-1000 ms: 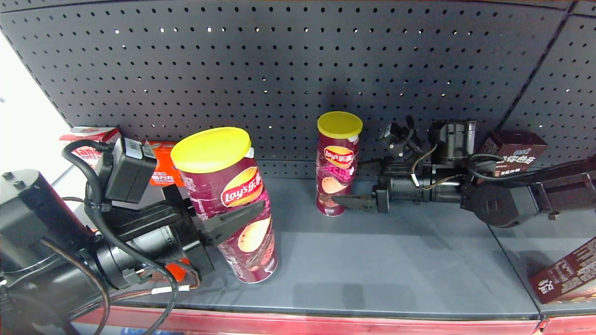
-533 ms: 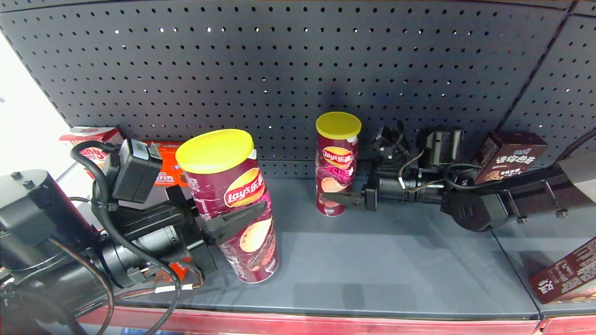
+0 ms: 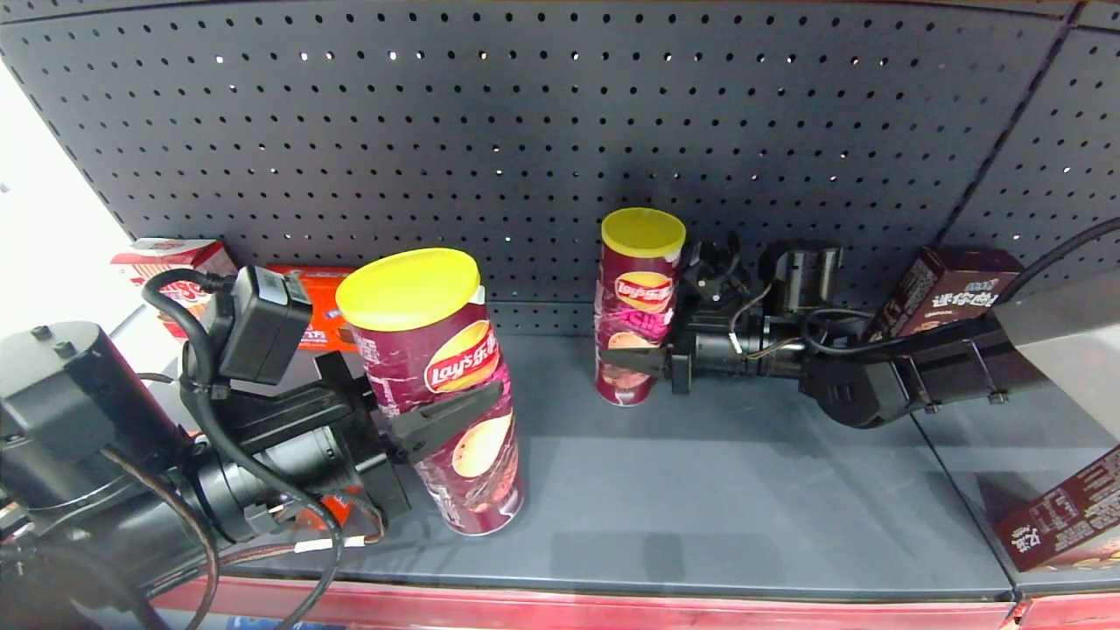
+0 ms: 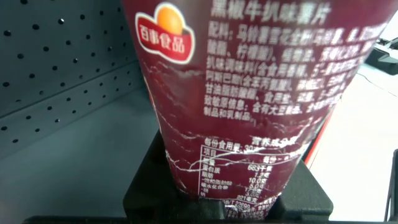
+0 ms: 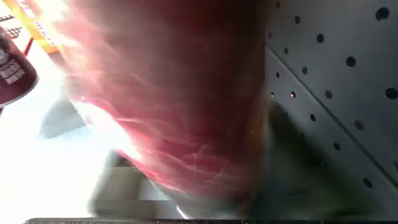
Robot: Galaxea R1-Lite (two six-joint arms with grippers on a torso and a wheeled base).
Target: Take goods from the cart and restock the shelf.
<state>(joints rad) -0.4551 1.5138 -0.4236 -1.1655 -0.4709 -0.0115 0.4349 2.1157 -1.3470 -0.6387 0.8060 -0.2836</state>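
Two maroon chips cans with yellow lids are on the grey shelf (image 3: 744, 490). The near can (image 3: 446, 385) leans a little, its base on the shelf board near the front, and my left gripper (image 3: 455, 398) is shut on its middle. Up close in the left wrist view, that can (image 4: 249, 93) shows its printed back. The far can (image 3: 639, 306) stands upright by the pegboard. My right gripper (image 3: 617, 357) comes in from the right at its lower half, and the can (image 5: 168, 106) sits right against the right wrist camera.
A red-and-white box (image 3: 166, 258) and an orange box (image 3: 302, 306) lie at the back left. One brown box (image 3: 949, 289) stands at the back right; another (image 3: 1063, 516) lies at the right front. The pegboard wall (image 3: 560, 131) closes the back, and a red strip (image 3: 569, 610) marks the front edge.
My right arm has swung left and closed in further around the far can, which has barely shifted. The left arm and its can have barely moved.
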